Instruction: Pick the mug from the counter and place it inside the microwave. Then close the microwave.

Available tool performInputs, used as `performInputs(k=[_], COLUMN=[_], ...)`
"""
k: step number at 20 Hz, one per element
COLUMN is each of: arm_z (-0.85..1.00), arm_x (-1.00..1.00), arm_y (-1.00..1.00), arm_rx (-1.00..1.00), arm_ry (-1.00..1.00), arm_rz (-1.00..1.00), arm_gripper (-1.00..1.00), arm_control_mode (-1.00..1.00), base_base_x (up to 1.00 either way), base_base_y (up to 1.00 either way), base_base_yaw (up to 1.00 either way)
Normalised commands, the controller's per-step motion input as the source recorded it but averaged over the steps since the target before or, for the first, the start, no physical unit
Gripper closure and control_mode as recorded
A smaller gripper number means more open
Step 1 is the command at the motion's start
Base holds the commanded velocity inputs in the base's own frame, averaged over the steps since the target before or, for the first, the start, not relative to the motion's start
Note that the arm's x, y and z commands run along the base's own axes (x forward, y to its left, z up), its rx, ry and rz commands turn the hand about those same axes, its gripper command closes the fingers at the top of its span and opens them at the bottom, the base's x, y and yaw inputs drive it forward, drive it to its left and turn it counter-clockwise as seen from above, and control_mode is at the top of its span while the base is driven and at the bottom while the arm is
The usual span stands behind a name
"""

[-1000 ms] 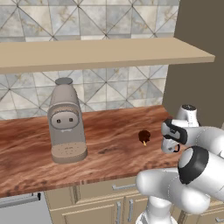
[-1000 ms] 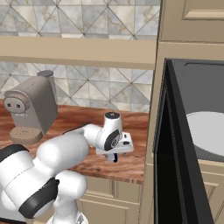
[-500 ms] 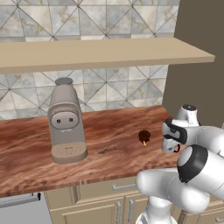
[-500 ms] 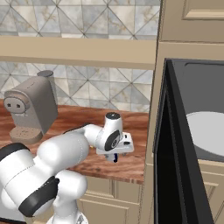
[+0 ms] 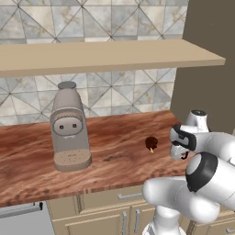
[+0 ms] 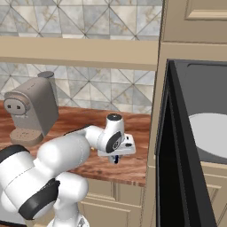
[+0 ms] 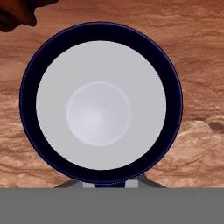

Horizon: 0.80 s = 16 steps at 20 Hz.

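the mug [image 7: 100,107] stands on the counter [image 5: 114,151] near its right end, mostly hidden by the hand. the gripper [image 6: 116,158] sits low over it, fingertips cut off by the rim, so whether they clamp it cannot be told. the microwave [image 6: 195,133] stands open, cut off at the right.

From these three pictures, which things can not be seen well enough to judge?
- Mug handle: only its top shows in the hand view, where the camera looks straight down into the cup.
- Mug body: in both base views the arm's hand covers it.
- Gripper fingers on either side of the handle: cut off by the hand view's bottom edge.
- Microwave button panel: cut off by the right edge of the right base view.
- Small dark lump on the counter: too small to identify.
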Motion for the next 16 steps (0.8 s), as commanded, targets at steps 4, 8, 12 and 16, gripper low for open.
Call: performInputs(k=[4,8,12,16], arm_z=[0.0,0.12,0.46,0.72], arm_x=[-0.03,-0.03,-0.14,-0.13], arm_y=[0.02,0.08,0.31,0.48], arm_rx=[0.0,-0.01,-0.06,-0.1], arm_ry=[0.0,0.0,-0.03,-0.01], arm_rz=[0.0,0.0,0.0,0.0], arm_gripper=[1.0,1.0,1.0,1.0], arm_control_mode=[-1.0,-1.0,-1.0,-1.0], base_base_x=[0.0,0.0,0.0,0.0], base_base_y=[0.0,0.0,0.0,0.0], base_base_yaw=[0.0,0.0,0.0,0.0])
